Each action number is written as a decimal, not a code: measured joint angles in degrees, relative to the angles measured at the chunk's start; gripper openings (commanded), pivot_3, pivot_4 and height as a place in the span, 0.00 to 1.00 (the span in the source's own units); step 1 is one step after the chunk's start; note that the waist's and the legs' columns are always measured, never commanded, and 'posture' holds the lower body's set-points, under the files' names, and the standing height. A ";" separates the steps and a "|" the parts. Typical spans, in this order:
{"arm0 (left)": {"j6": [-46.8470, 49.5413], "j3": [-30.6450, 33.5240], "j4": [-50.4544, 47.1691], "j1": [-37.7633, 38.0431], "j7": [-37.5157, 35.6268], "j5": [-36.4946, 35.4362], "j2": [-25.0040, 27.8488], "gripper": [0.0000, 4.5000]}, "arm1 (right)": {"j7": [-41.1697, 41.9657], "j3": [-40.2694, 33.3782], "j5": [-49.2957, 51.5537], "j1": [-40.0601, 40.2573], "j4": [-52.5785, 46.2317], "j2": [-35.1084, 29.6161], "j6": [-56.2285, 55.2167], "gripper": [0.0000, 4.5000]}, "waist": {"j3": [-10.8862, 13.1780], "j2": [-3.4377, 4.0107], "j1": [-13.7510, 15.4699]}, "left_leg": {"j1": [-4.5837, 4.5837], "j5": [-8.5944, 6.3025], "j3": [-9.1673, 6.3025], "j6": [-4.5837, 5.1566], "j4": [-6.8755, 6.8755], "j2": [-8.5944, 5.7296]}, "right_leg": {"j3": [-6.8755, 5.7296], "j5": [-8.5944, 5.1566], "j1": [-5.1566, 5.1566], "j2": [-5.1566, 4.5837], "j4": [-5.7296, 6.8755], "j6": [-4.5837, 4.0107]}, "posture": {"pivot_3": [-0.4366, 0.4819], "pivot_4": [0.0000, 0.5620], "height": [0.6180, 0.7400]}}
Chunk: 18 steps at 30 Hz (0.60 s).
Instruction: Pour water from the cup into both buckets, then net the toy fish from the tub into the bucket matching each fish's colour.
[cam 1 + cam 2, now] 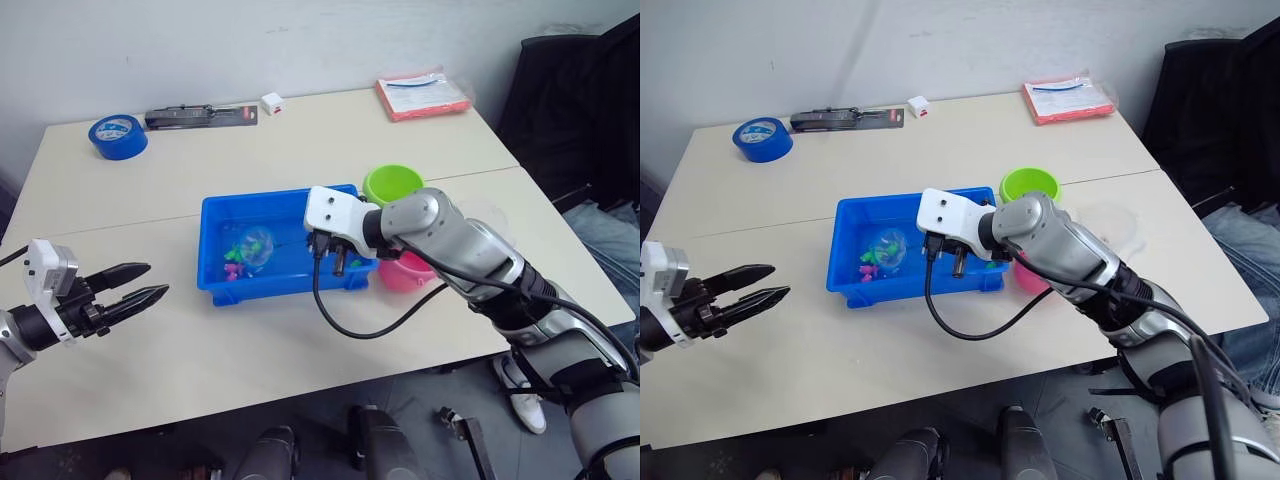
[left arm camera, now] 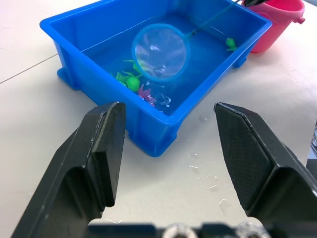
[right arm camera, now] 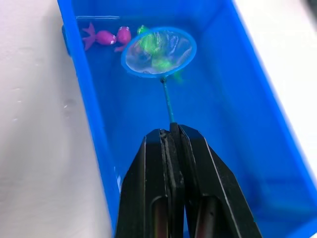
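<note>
- You see the net (image 3: 158, 53) inside the tub (image 1: 216, 213), its blue hoop lying over the green fish (image 3: 152, 45) near the tub's left end, and its thin handle runs back to the right gripper (image 3: 171, 136).
- Your right gripper is closed tight on the net handle and hangs over the right part of the tub.
- The tub holds water and the toy fish: two pink fish (image 3: 105, 37) just beside the hoop, green ones under the hoop, and one more green fish (image 2: 230, 43) apart, near the right end.
- The pink bucket (image 2: 277, 20) stands touching or almost touching the tub's right end; the green bucket (image 1: 392, 184) stands behind it. What is in them you cannot tell.
- Your left gripper (image 1: 130, 285) is well apart, to the left of the tub, with fingers spread open and holding nothing.
- On the pale table (image 1: 300, 140) lie small water drops near the tub, and at the far edge a blue tape roll (image 1: 117, 135), a black tool package (image 1: 200, 115) and a red packet (image 1: 423, 94).
</note>
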 measured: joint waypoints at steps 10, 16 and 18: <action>-0.43 0.04 -0.11 0.04 0.11 0.00 -0.45 0.69 | 0.07 0.03 -11.54 4.49 -3.75 -0.92 -16.50 0.17 | 0.00 0.00 0.01 | 0.00 0.00 0.01 0.00 -0.01 0.02 | 0.00 0.00 0.01 0.03 -0.02 0.00 | 0.48 0.27 1.00; -0.43 0.03 -0.11 0.04 0.15 0.00 -0.46 0.69 | -0.34 0.34 -18.36 7.21 -3.27 0.14 -20.52 0.17 | 0.00 0.00 -0.02 | 0.01 0.00 0.02 0.00 -0.03 0.02 | 0.01 0.00 0.00 0.04 -0.02 0.00 | 0.48 0.27 1.00; -0.43 0.03 -0.12 0.05 0.16 0.00 -0.46 0.69 | -0.22 0.34 -20.46 7.93 -3.19 0.21 -22.25 0.17 | 0.00 0.00 0.00 | 0.02 0.00 0.01 0.00 -0.03 0.03 | 0.00 0.00 0.00 0.04 -0.02 0.00 | 0.48 0.27 1.00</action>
